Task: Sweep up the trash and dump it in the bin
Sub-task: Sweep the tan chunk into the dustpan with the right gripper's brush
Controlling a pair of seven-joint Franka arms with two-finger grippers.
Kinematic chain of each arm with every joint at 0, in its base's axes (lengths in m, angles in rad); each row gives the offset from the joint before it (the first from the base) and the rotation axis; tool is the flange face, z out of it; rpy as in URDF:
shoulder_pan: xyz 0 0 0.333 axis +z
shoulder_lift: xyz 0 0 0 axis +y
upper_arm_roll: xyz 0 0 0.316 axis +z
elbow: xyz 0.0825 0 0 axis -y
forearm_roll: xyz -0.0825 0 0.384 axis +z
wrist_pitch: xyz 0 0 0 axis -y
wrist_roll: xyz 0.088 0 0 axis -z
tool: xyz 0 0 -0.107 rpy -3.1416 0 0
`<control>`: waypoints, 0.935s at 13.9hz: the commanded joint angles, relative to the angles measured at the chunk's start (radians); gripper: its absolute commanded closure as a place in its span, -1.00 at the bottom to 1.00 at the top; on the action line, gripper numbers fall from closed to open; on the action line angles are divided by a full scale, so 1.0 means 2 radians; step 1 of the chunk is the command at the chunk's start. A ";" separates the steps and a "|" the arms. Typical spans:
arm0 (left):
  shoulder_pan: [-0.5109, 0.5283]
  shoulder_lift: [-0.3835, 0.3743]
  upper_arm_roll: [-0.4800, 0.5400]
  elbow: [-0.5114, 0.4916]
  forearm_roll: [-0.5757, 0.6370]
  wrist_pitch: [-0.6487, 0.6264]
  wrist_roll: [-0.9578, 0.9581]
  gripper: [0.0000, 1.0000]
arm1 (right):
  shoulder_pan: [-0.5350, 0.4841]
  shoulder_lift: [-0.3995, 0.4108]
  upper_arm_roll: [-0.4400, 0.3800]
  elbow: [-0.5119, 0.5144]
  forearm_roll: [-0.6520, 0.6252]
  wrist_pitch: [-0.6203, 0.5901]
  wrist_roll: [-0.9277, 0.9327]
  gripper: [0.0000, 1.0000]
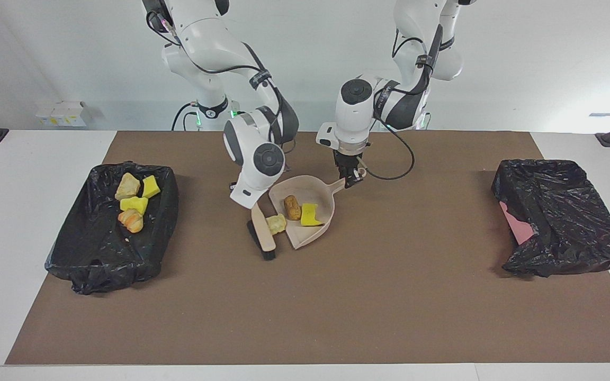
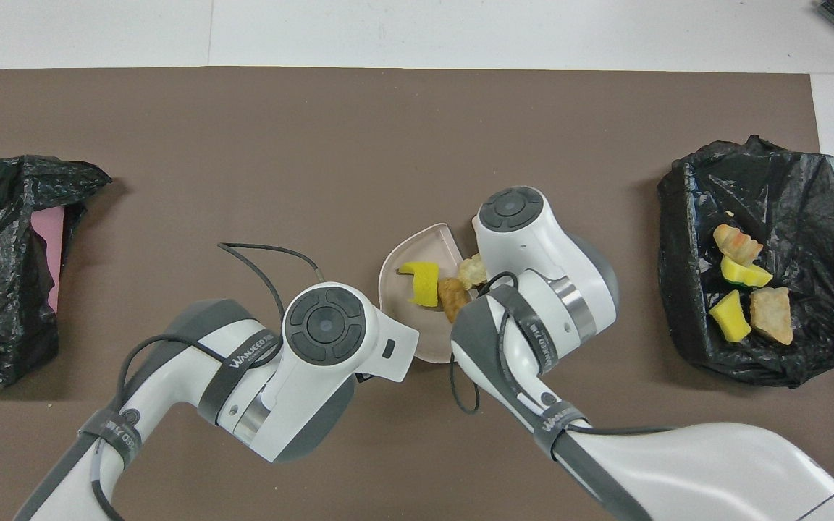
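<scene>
Left pincer (image 1: 351,179): clamped on the tip of the dustpan (image 1: 318,190) handle, near the middle of the brown mat (image 1: 337,296) that covers the desk (image 1: 29,159). The pan rests on the mat, its open mouth turned toward the right arm's end.

Right pincer (image 1: 252,203): hidden under its own wrist housing in both views; it is pressed together on the handle of the brush (image 1: 263,233). The brush slants down to the mat, its dark bristles (image 1: 268,255) touching the mat just beside the pan's open edge.

Trash, seven lumps in all.
- In the pan: one orange-brown lump (image 1: 292,207) and one bright yellow foam piece (image 1: 311,214), side by side and touching or nearly so.
- At the pan's mouth: one pale rocky chunk (image 1: 277,224), wedged between the brush and the pan's lip; whether it lies on the lip or on the mat cannot be told.
- In the black-lined bin (image 1: 109,248) at the right arm's end of the desk: four pieces clustered at the end nearer to the robots, namely a beige chunk (image 1: 127,186), two yellow foam pieces (image 1: 151,186) (image 1: 134,203) and an orange-streaked chunk (image 1: 131,220).

A second bin (image 1: 564,222), wrapped in a black bag with a pink wall showing, stands at the left arm's end, well apart from the pan.
</scene>
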 commanded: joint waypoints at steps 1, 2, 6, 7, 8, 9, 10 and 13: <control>-0.012 -0.006 0.007 -0.014 -0.005 0.024 -0.002 1.00 | 0.018 -0.017 0.001 -0.006 0.038 -0.023 0.002 1.00; -0.009 -0.006 0.007 -0.017 -0.005 0.026 0.002 1.00 | 0.021 -0.018 0.001 0.000 0.040 -0.030 0.005 1.00; -0.001 -0.002 0.007 -0.017 -0.040 0.031 0.016 1.00 | 0.011 -0.043 -0.002 0.013 0.044 -0.046 0.006 1.00; 0.005 -0.002 0.007 -0.017 -0.053 0.031 0.028 1.00 | 0.006 -0.056 -0.003 0.013 0.047 -0.053 0.008 1.00; 0.009 -0.002 0.007 -0.017 -0.059 0.031 0.037 1.00 | 0.001 -0.067 -0.003 0.012 0.055 -0.062 0.009 1.00; 0.013 -0.003 0.008 -0.016 -0.059 0.028 0.050 1.00 | -0.006 -0.077 -0.003 0.010 0.072 -0.071 0.019 1.00; 0.029 -0.006 0.008 -0.016 -0.059 0.026 0.066 1.00 | -0.006 -0.082 -0.003 0.007 0.078 -0.075 0.046 1.00; 0.071 -0.014 0.010 -0.010 -0.059 0.019 0.137 1.00 | -0.002 -0.092 -0.003 -0.010 0.080 -0.074 0.085 1.00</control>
